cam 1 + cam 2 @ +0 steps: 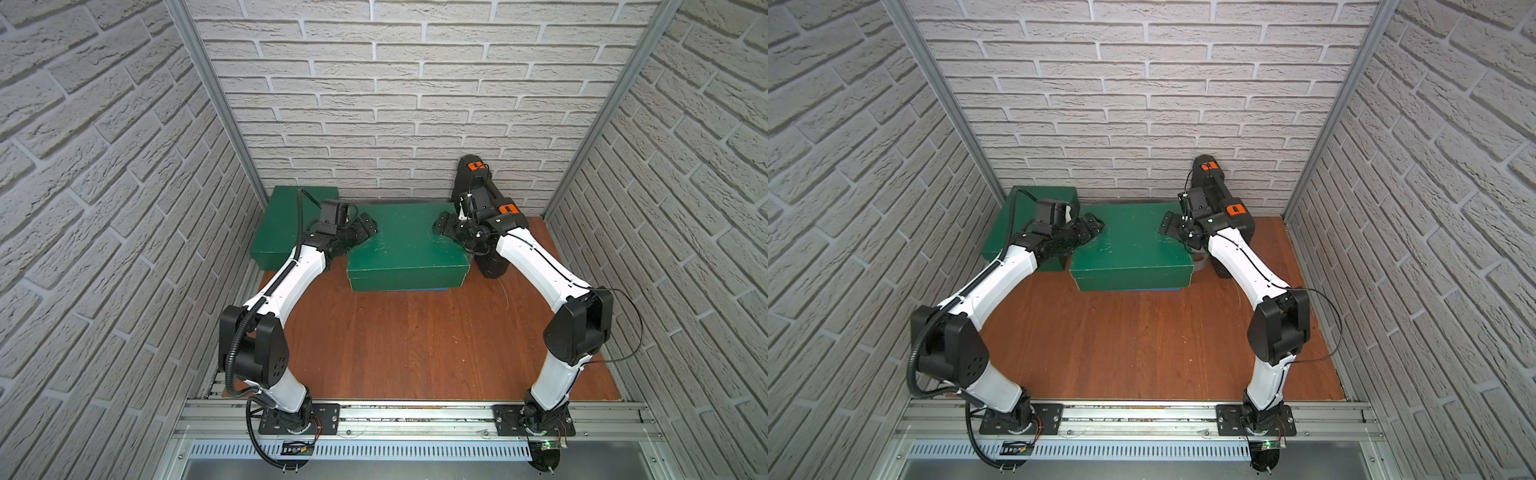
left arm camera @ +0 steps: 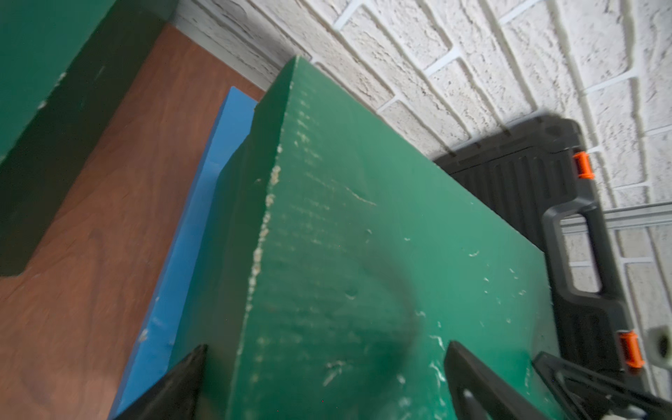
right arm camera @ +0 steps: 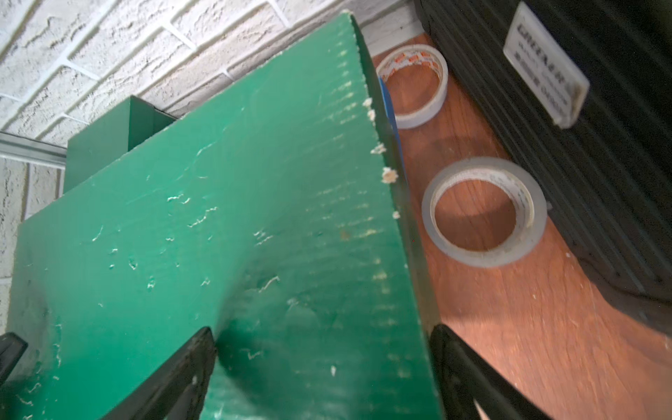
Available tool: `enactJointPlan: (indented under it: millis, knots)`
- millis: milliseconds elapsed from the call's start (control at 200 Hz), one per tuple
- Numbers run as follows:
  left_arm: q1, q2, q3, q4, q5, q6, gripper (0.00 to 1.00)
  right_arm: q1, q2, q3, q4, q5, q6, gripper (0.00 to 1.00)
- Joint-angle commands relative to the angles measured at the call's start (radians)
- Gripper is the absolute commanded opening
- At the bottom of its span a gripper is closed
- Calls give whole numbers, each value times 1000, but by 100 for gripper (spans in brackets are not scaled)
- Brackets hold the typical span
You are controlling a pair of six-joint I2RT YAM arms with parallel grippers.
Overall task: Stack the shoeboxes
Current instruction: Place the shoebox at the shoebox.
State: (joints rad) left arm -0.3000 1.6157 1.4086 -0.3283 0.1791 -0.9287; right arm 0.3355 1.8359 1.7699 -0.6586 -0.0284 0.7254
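Observation:
A dark green shoebox (image 1: pixel 405 245) (image 1: pixel 1129 245) sits on a bright blue shoebox (image 1: pixel 432 289) (image 2: pixel 203 203), of which only thin edges show. A second green shoebox (image 1: pixel 282 216) (image 1: pixel 1042 194) stands by itself at the back left. My left gripper (image 1: pixel 368 226) (image 2: pixel 326 347) is open and straddles the stacked green lid's left end edge. One finger is over the lid, the other past the end face. My right gripper (image 1: pixel 442 224) (image 3: pixel 323 330) is open and straddles the lid's right end edge (image 3: pixel 400 218) the same way.
A black hard case (image 1: pixel 492 266) (image 2: pixel 509 182) with orange latches stands on edge against the back wall at the right. A white tape roll (image 3: pixel 418 118) and a grey one (image 3: pixel 487 260) lie between it and the stack. Brick-patterned walls close three sides around the wooden floor (image 1: pixel 415 340).

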Motion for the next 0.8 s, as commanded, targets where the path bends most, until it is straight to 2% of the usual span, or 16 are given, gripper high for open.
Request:
enactJointPlan:
  millis: [0, 185, 335, 450, 670, 795]
  knots:
    - [-28, 29, 55, 156, 204, -26, 98, 20, 37, 21, 71, -174, -4, 91]
    - [-26, 65, 74, 154, 224, -21, 98, -8, 34, -3, 74, -177, -20, 92]
    - [-14, 47, 66, 140, 205, 0, 98, -10, -18, -18, 84, -152, -62, 100]
    - [36, 8, 61, 94, 179, 35, 98, -13, -78, -36, 111, -120, -97, 99]
    - [161, -176, -24, 90, 184, 51, 98, -13, -222, -51, 101, -38, -150, 99]
    - [186, -334, -115, 106, 148, 91, 98, -13, -344, -121, 102, 26, -165, 99]
